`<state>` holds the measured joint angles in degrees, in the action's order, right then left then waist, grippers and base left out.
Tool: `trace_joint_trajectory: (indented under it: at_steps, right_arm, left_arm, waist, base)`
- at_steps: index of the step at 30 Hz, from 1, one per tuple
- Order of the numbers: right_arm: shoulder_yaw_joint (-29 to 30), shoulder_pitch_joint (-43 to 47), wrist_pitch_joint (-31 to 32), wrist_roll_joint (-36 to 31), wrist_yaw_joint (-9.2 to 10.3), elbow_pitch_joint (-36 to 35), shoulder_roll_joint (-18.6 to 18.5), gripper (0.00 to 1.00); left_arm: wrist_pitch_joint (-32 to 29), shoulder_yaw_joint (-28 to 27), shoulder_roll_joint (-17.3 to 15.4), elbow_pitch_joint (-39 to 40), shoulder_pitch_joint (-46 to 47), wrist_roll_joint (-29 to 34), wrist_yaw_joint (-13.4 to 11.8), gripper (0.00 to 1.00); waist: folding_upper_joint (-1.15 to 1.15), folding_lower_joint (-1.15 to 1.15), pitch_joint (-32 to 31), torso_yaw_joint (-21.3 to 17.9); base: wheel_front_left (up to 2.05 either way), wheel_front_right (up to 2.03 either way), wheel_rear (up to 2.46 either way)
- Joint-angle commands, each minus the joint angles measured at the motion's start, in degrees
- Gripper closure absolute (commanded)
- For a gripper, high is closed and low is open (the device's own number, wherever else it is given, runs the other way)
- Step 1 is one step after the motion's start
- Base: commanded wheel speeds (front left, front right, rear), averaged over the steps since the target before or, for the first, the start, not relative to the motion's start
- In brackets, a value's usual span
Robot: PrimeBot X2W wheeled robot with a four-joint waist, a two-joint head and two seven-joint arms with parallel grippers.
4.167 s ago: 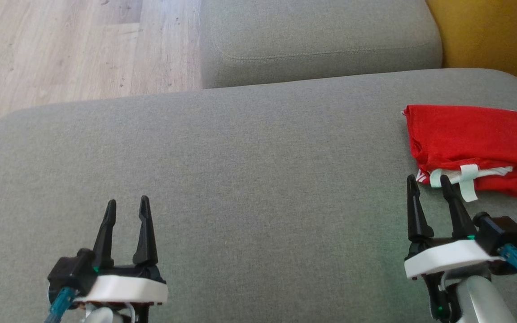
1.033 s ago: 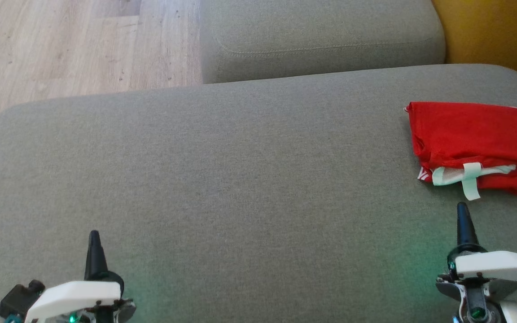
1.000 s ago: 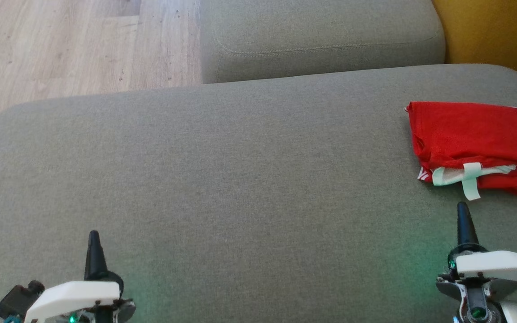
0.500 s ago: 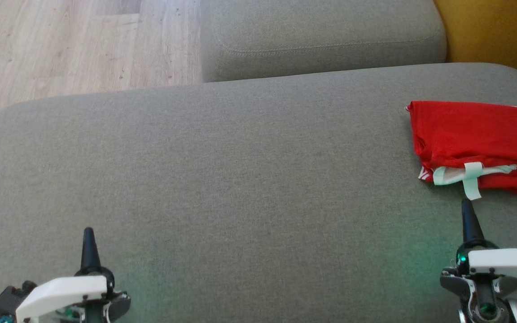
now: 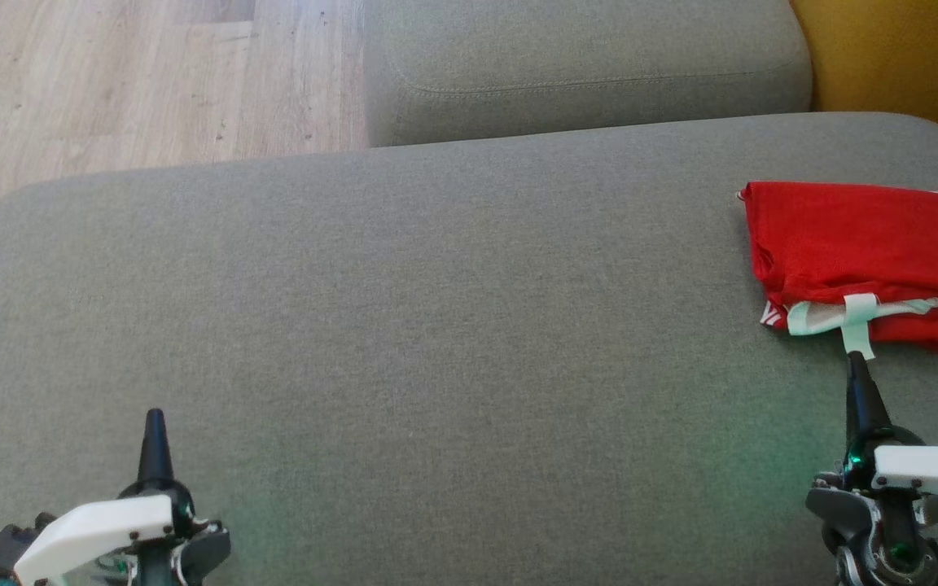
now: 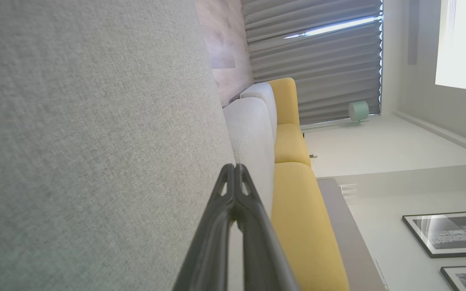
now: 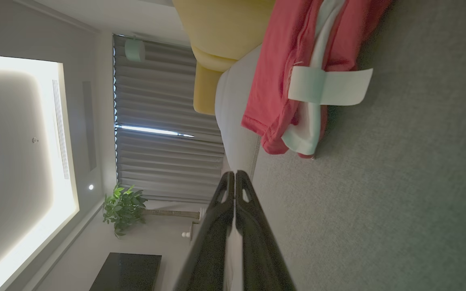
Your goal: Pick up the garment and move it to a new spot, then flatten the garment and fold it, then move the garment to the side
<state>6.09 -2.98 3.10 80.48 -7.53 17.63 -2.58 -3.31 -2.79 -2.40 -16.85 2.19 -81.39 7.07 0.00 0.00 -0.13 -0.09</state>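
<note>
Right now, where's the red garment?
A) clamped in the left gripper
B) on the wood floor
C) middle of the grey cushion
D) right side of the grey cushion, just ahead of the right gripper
D: the folded red garment lies on the right side of the grey cushion, just beyond the tip of the right gripper, which is shut and holds nothing.

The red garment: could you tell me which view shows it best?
The head view: the red garment lies folded on the grey cushion, most of its outline visible, its right end cropped. The right wrist view shows its near edge and white tab, close and sideways. The left wrist view faces the cushion.
</note>
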Motion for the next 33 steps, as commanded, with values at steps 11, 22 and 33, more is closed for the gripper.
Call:
trace_joint_trajectory:
  at_steps: [11, 22, 33]
  right_arm:
    - [0.04, -3.12, 2.43, 8.14, 0.04, -3.18, -0.29, 1.0]
    - [0.43, -3.2, 3.39, 11.68, 0.04, -3.6, -0.3, 1.0]
    - [0.43, -3.2, 3.38, 11.69, 0.04, -3.6, -0.3, 1.0]
  left_arm:
    - [-2.19, -3.17, -0.45, 2.54, 3.76, -7.48, 0.37, 1.0]
    - [-3.17, -3.72, -0.48, 2.78, 4.0, -10.78, 0.42, 1.0]
    - [-3.17, -3.72, -0.48, 2.78, 4.0, -10.78, 0.42, 1.0]
  waist:
    - [0.0, 0.0, 0.21, 0.06]
    - [0.0, 0.0, 0.31, 0.09]
    - [0.0, 0.0, 0.31, 0.09]
  base:
    - [0.0, 0.0, 0.0]
    - [0.0, 0.0, 0.0]
    - [0.0, 0.0, 0.0]
